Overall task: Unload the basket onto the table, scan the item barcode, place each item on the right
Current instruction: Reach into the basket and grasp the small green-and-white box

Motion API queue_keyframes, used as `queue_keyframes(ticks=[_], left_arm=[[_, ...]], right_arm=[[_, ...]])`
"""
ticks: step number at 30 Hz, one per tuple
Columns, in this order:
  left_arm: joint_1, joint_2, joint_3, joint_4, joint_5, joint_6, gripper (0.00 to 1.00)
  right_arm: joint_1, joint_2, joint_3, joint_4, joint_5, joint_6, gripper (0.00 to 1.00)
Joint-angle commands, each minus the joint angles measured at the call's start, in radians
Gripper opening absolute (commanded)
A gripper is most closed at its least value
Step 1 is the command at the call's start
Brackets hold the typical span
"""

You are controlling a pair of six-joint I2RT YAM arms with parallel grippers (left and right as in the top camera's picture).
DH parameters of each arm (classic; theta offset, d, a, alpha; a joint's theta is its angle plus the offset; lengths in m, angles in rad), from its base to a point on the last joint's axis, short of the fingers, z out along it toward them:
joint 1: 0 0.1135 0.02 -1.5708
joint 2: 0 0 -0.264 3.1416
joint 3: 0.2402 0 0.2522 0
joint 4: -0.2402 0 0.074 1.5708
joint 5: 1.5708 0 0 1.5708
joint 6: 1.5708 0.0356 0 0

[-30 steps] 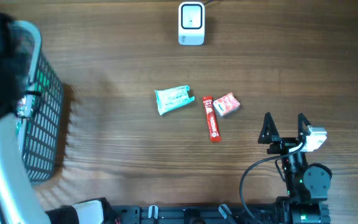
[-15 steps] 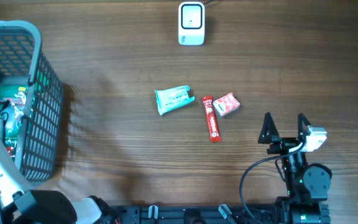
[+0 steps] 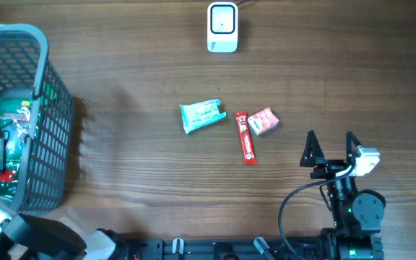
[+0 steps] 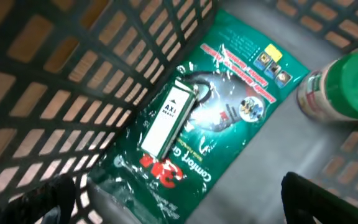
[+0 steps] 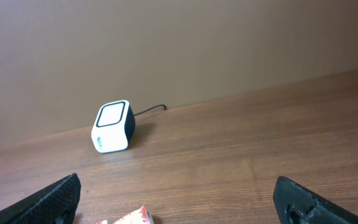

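Observation:
The white barcode scanner (image 3: 222,27) stands at the table's far edge, also visible as the scanner (image 5: 112,127) ahead of my right gripper. Mid-table lie a teal packet (image 3: 203,115), a red stick pack (image 3: 246,137) and a small red-and-white box (image 3: 263,121); a corner of the box (image 5: 132,217) shows low in the right wrist view. My right gripper (image 3: 332,147) hovers open and empty to the right of them. My left gripper (image 4: 182,202) hangs open inside the basket above a green 3M package (image 4: 229,112), touching nothing.
The grey mesh basket (image 3: 49,101) fills the left side of the table. Its wall (image 4: 104,50) is close to my left fingers. Inside it also lie a green-capped bottle (image 4: 344,87) and a white stick-shaped pack (image 4: 166,118) on the green package.
My left arm has drawn back from over the basket toward the lower left, uncovering the basket's contents in the overhead view. The right arm and the table items have not moved.

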Motion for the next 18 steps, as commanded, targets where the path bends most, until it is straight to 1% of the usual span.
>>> queue_keyframes(ticks=[1, 2, 8, 12, 18], left_arm=[[0.038, 0.056, -0.067, 0.032, 0.086, 0.219, 1.0], [0.042, 0.075, -0.079, 0.047, 0.084, 0.239, 1.0], [0.042, 0.252, -0.095, 0.177, 0.085, 0.241, 1.0], [0.048, 0.316, -0.095, 0.264, 0.085, 0.248, 1.0], [0.048, 0.415, -0.095, 0.303, 0.089, 0.248, 1.0]], right_arm=[[0.006, -0.008, -0.001, 0.002, 0.01, -0.009, 1.0], [0.006, -0.008, -0.001, 0.002, 0.01, -0.009, 1.0], [0.006, -0.008, -0.001, 0.002, 0.01, -0.009, 1.0], [0.006, -0.008, -0.001, 0.002, 0.01, -0.009, 1.0], [0.006, -0.008, -0.001, 0.002, 0.01, -0.009, 1.0]])
